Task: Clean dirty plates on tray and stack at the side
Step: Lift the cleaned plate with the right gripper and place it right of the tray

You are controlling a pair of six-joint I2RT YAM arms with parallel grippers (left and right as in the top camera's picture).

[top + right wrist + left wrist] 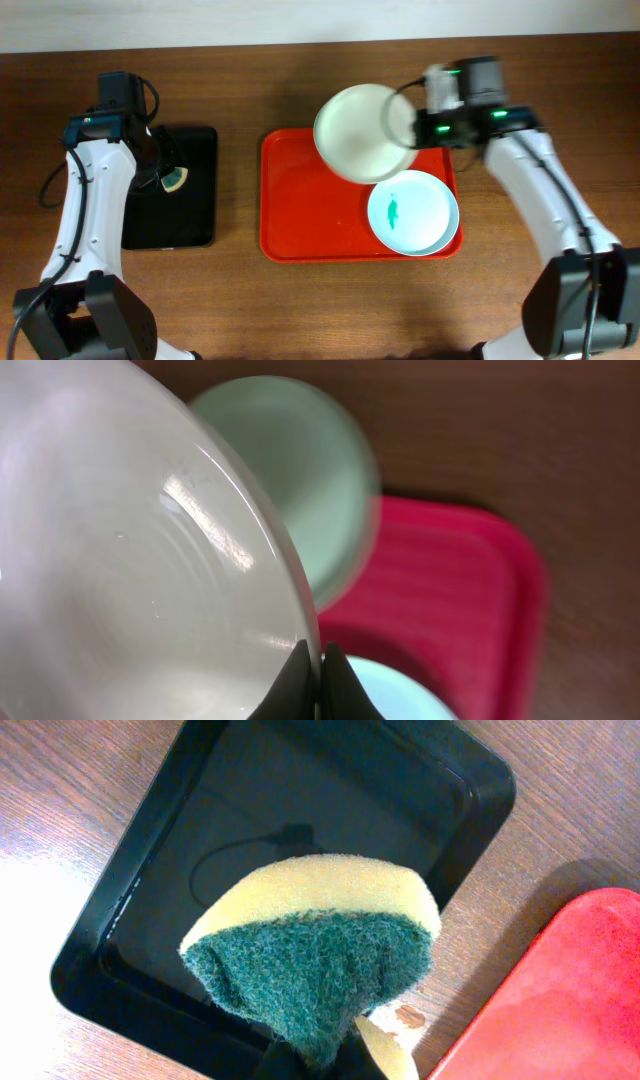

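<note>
My right gripper (418, 127) is shut on the rim of the white plate (357, 132) and holds it tilted above the far part of the red tray (300, 200). In the right wrist view the fingers (318, 665) pinch the white plate's (130, 560) edge. The mint green plate (305, 470) lies under it at the tray's far edge, mostly hidden in the overhead view (403, 112). The pale blue plate (412, 212) with a teal smear lies on the tray's right side. My left gripper (320, 1065) is shut on a yellow and green sponge (320, 950).
A black tray (190, 215) lies left of the red tray, with the sponge (172, 178) held over it. It also shows in the left wrist view (120, 920). Bare wooden table (320, 300) lies in front of both trays.
</note>
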